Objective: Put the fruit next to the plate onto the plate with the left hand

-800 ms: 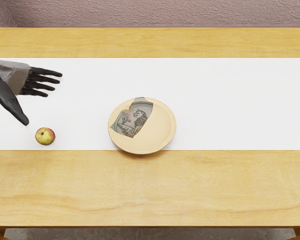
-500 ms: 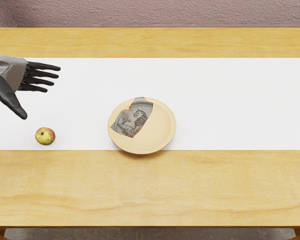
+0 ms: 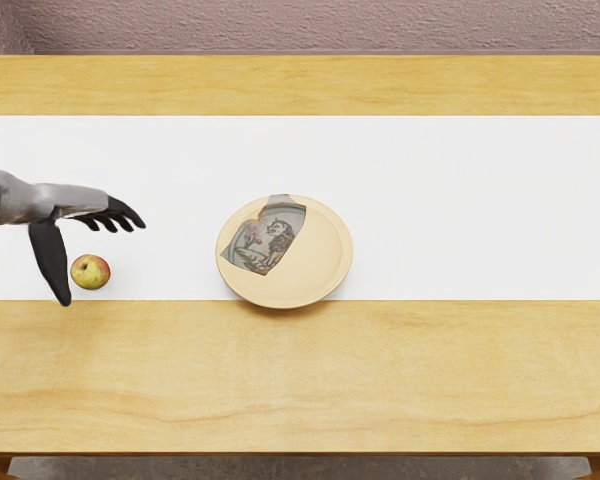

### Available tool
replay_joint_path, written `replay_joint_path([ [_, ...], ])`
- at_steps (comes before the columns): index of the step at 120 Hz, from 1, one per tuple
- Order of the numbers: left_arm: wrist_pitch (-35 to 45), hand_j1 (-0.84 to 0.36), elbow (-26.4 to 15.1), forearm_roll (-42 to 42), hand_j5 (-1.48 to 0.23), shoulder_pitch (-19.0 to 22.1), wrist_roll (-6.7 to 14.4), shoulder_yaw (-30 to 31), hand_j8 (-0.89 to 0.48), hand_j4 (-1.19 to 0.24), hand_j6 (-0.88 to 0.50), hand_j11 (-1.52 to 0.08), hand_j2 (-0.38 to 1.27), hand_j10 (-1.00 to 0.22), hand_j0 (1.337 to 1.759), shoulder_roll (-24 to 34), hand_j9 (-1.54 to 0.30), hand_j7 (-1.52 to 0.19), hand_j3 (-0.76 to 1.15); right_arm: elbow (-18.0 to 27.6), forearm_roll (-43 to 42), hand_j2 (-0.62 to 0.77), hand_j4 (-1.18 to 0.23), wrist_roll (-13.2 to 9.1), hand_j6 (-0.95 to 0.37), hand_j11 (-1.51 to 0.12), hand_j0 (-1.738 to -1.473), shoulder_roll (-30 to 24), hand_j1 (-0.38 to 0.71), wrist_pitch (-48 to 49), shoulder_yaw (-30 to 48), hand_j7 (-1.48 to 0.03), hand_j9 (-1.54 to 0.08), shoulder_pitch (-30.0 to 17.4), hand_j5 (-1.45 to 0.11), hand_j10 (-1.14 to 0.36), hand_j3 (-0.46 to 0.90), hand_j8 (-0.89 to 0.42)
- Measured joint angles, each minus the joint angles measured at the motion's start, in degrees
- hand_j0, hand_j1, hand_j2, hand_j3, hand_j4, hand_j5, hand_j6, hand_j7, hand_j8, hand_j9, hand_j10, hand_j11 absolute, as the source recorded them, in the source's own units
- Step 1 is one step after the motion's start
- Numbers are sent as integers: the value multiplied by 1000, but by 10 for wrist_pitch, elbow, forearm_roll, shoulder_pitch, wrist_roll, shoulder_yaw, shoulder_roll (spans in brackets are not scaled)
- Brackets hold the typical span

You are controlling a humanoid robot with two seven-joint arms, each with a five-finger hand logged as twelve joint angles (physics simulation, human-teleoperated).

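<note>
Left hand (image 3: 68, 212): spread wide, holding nothing; thumb just left of the fruit, fingers past its far side.
Fruit: small round red-yellow apple (image 3: 90, 271) on the white runner (image 3: 430, 180), well left of the round tan plate (image 3: 325, 275).
Risk: a thumb nudge before closing could roll the apple nearward onto the bare wooden table (image 3: 300, 370).
Room: nothing between apple and plate; table's near edge well off.
</note>
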Motion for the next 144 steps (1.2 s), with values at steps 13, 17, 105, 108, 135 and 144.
replay_joint_path([
  [13, 1, 101, -4, 94, -271, 28, 0, 3, -215, -214, -216, -271, 43, -214, 1658, -14, -271, -271, 0, 0, 0, -3, -13, 0, -13, -17, -1658, 0, -333, 0, 0, -17, -17, 0, -17, -13, 0, -13],
  [17, 5, 97, -4, 116, -276, 33, 0, 5, -219, -218, -220, -275, 44, -217, 1658, -15, -275, -276, 0, 0, 0, -3, -13, 0, -13, -17, -1658, 0, -333, 0, 0, -17, -17, 0, -17, -13, 0, -13],
  [105, 234, 19, -7, 345, -364, 124, 0, 73, -288, -286, -288, -362, 61, -285, 1658, -50, -363, -363, 0, 0, 0, -3, -13, 0, -13, -17, -1658, 0, -333, 0, 0, -17, -17, 0, -17, -13, 0, -13],
  [108, 242, 16, -7, 350, -366, 125, 0, 75, -289, -288, -290, -365, 61, -287, 1658, -50, -365, -366, 0, 0, 0, -3, -13, 0, -13, -17, -1658, 0, -333, 0, 0, -17, -17, 0, -17, -13, 0, -13],
  [135, 290, -3, -5, 378, -388, 144, 0, 88, -306, -305, -307, -386, 65, -304, 1658, -55, -387, -387, 0, 0, 0, -3, -13, 0, -13, -17, -1658, 0, -333, 0, 0, -17, -17, 0, -17, -13, 0, -13],
  [144, 296, -7, -5, 381, -392, 144, 0, 90, -310, -309, -310, -391, 66, -308, 1658, -59, -392, -392, 0, 0, 0, -3, -13, 0, -13, -17, -1658, 0, -333, 0, 0, -17, -17, 0, -17, -13, 0, -13],
])
